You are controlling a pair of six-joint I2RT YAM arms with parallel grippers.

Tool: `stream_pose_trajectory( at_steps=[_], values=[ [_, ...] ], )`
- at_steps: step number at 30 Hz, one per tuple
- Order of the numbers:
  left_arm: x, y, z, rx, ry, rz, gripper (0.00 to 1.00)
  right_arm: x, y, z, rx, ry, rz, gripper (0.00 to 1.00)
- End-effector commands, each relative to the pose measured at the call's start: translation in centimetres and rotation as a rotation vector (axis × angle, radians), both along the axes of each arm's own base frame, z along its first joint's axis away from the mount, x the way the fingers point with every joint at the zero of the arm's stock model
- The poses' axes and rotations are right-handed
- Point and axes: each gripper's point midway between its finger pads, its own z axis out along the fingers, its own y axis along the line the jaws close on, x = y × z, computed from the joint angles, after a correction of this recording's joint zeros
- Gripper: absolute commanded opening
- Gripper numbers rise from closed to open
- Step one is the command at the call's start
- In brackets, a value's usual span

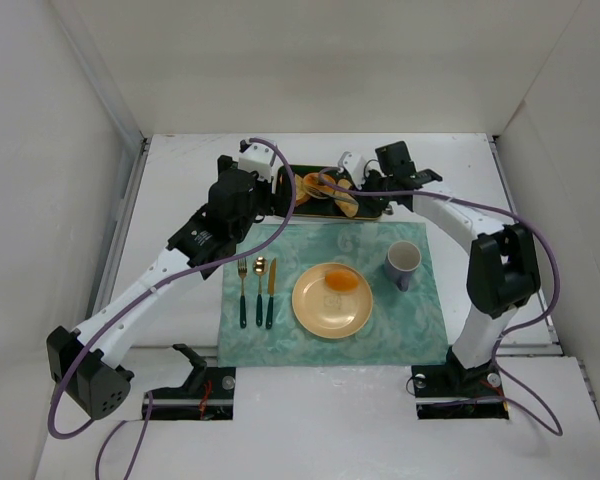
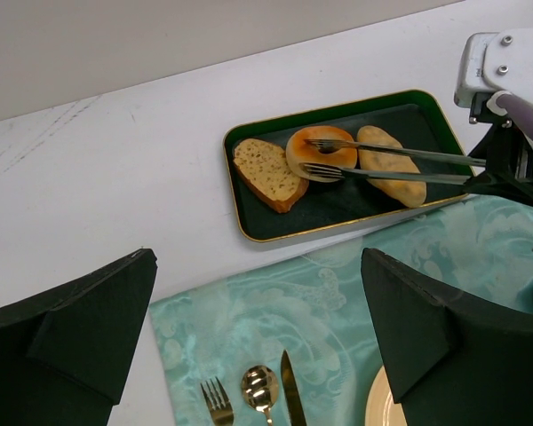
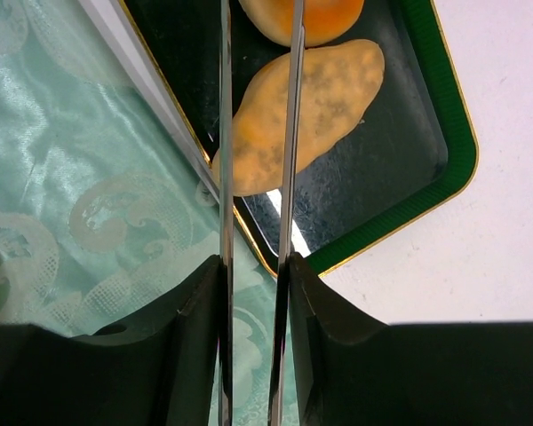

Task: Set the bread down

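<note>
White table, teal placemat laid across the near middle, and at the back the dark green tray. That's where the action is!

The yellow plate on the mat already carries the orange-brown bun. So one piece is home, and by my read the bagel is the one to go. It sits mid-tray, between a seeded slice and a long pale roll.

The right gripper is clenched on a pair of metal tongs, whose arms pass over the roll. One tip is at the bagel's hole, the other at its near edge. Whether they're actually pinching it, I can't tell.

The left gripper hangs over the mat's far edge, spread wide, nothing in it.

How to play this one? Catch the ring's near side between the tips, one in the hole and one outside. Squeeze evenly, because that glossy crust looks slippery. Lift straight up to clear the roll and the tray rim. Then swing it toward the plate, steering well clear of the mug, and set it down beside the bun, not on it.

The fork, spoon and knife lie left of the plate, out of the way.
</note>
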Motion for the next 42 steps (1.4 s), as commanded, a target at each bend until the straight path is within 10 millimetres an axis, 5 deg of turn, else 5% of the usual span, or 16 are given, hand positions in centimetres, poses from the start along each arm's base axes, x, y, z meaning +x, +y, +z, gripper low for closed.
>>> stream_pose_trajectory(
  at_steps=[1, 11, 20, 32, 42],
  values=[
    [-0.2, 0.1, 2.1, -0.043, -0.048, 0.002, 1.0, 0.7, 0.7, 2.6, 0.043, -0.084, -0.021, 0.14],
    [-0.2, 0.1, 2.1, -0.043, -0.048, 0.002, 1.0, -2.4, 0.5, 10.7, 0.167, -0.199, -0.013, 0.04],
    [-0.2, 0.1, 2.1, -0.043, -0.048, 0.002, 1.0, -7.7, 0.3, 14.0, 0.244, -0.183, 0.053, 0.04],
    [-0.3, 0.4, 2.5, -0.047, -0.057, 0.011, 1.0, -20.2, -1.4, 11.8, 0.156, -0.072, 0.441, 0.04],
    [-0.1, 0.4, 2.1, -0.039, -0.051, 0.02, 1.0, -25.2, -2.8, 8.9, 0.104, 0.011, 0.591, 0.04]
  ],
)
